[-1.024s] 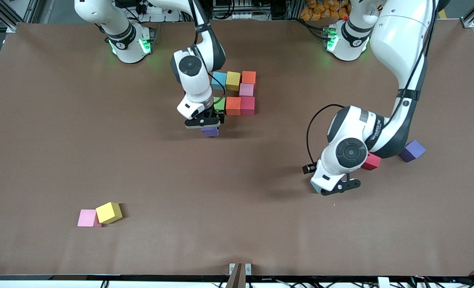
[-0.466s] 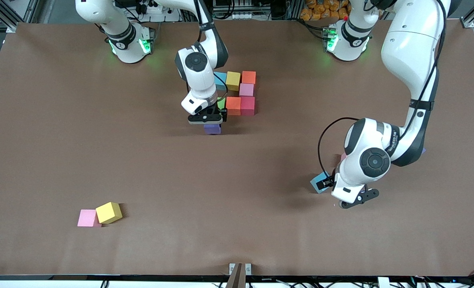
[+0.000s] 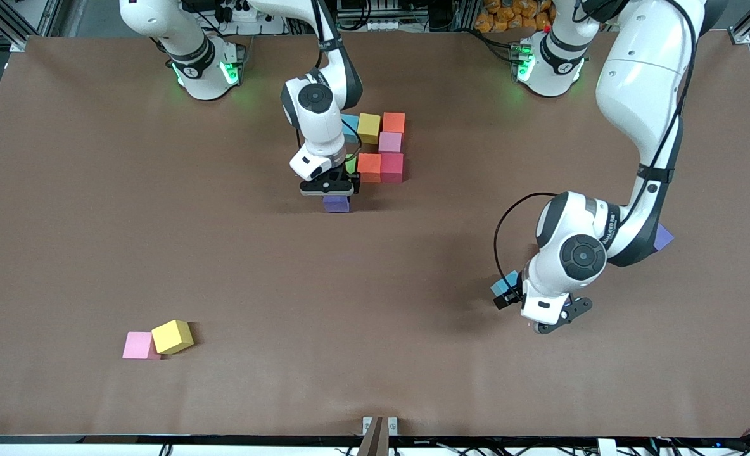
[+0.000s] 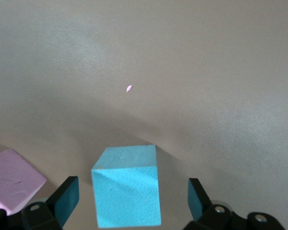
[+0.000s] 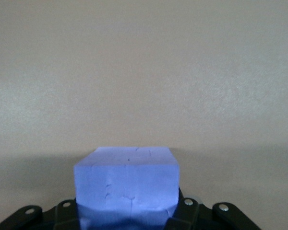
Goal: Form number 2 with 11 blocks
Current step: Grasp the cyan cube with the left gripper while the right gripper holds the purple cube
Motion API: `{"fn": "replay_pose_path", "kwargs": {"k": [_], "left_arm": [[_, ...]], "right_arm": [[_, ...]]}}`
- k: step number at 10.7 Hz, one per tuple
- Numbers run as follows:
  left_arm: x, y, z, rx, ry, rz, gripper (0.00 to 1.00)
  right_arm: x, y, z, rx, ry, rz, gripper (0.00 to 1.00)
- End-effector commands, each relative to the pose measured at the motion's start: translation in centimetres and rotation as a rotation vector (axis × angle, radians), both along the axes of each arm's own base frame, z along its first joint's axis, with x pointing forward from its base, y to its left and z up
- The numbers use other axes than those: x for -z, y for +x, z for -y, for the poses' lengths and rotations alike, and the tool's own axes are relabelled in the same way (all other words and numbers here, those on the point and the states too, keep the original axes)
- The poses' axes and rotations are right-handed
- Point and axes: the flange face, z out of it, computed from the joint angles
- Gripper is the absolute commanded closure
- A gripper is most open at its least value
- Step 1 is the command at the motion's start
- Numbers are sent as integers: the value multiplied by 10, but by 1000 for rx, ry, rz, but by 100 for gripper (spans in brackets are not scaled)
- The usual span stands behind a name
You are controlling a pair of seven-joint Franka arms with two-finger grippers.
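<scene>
Several blocks sit in a cluster: blue (image 3: 351,126), yellow (image 3: 368,127), orange (image 3: 393,121), pink (image 3: 389,141), green (image 3: 351,163), a second orange (image 3: 368,167) and crimson (image 3: 392,167). My right gripper (image 3: 329,189) is shut on a purple block (image 3: 336,203), held low just beside the green one; the right wrist view shows that purple block (image 5: 127,182) filling the right gripper (image 5: 127,215). My left gripper (image 3: 549,320) is open over a loose blue block (image 3: 505,283). In the left wrist view, this blue block (image 4: 127,191) lies between the spread fingers (image 4: 66,201) of the left gripper (image 4: 132,206), untouched.
A pink block (image 3: 137,345) and a yellow block (image 3: 172,336) lie together toward the right arm's end, near the front camera. Another purple block (image 3: 664,237) peeks from under the left arm. A pink block (image 4: 12,179) lies beside the left gripper's blue one.
The left arm's hand has swung off the blue block, uncovering part of it, and now hides the red block. The right gripper has nudged the purple block slightly toward the cluster.
</scene>
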Motion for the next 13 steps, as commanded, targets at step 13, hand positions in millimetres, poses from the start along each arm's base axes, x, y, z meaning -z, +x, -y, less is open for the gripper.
{"fn": "replay_pose_path", "kwargs": {"k": [13], "left_arm": [[30,-16,2,-20,30,-21,1]], "right_arm": [[20,-27,-9,48,28,-36,90]]}}
